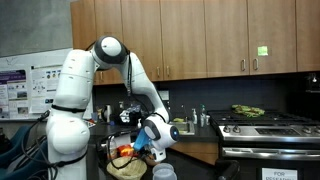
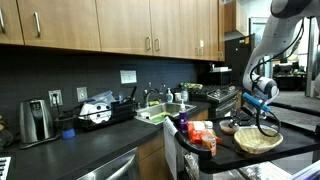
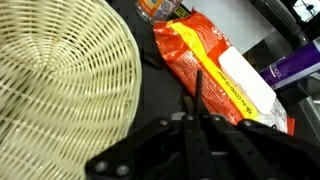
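Observation:
My gripper (image 3: 197, 100) is shut with a thin dark stick between its fingers. In the wrist view its tips hover over dark counter, between a round wicker basket (image 3: 60, 80) and an orange and white pack of wipes (image 3: 215, 75) that lies flat. A purple item (image 3: 295, 68) lies past the pack. In both exterior views the gripper (image 1: 150, 150) (image 2: 264, 112) hangs low above the basket (image 1: 127, 168) (image 2: 257, 141), and the orange pack (image 1: 122, 152) (image 2: 203, 137) lies beside it.
A stove (image 1: 265, 125) stands further along the counter. A sink (image 2: 160, 112), a dish rack (image 2: 100, 112) and an electric kettle (image 2: 36, 120) line the back counter. Wooden cabinets (image 2: 120, 25) hang above.

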`<state>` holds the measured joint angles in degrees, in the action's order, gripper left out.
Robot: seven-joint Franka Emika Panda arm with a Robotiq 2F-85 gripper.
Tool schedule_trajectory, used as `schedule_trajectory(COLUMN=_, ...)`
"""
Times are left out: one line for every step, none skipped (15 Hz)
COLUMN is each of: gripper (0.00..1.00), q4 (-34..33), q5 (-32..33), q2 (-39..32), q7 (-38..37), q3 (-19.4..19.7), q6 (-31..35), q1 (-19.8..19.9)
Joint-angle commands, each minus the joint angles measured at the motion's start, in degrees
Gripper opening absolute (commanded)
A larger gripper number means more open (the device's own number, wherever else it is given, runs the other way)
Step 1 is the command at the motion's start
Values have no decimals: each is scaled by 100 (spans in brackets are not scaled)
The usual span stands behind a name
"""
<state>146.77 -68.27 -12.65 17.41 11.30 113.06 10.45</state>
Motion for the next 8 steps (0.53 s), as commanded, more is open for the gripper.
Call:
schedule_trajectory(gripper=1, q4=9, q5=314, q2=-44, q7=210, q3=26, q6=-132, q1=49)
schedule_trajectory(gripper=1, q4=25, q5=365, q2=-24, q7=287, q3=23, q6=-145, q1=51)
schedule_trajectory(gripper=1, q4=53, q5=425, q2=6, q7=351, q3=21, q6=-152, q1=51)
schedule_trajectory(gripper=1, q4=69, q5=485, q2=22, q7=428, q3=19, q6=-160, q1=52)
schedule_trajectory(gripper=1, q4=87, q5=544, q2=39, q7=510, q3=15, q6=-143, q1=48)
schedule_trajectory(gripper=1, q4=97, q5=584, q2=47, q7=598, q3=12, q6=-140, q1=53)
schedule_trajectory(gripper=1, q4=107, q5=614, q2=59, q7=665, q3=10, q6=-138, q1=57)
schedule_trajectory(gripper=1, q4=119, q5=640, q2=73, q7=729, q3=10, q6=-139, q1=61)
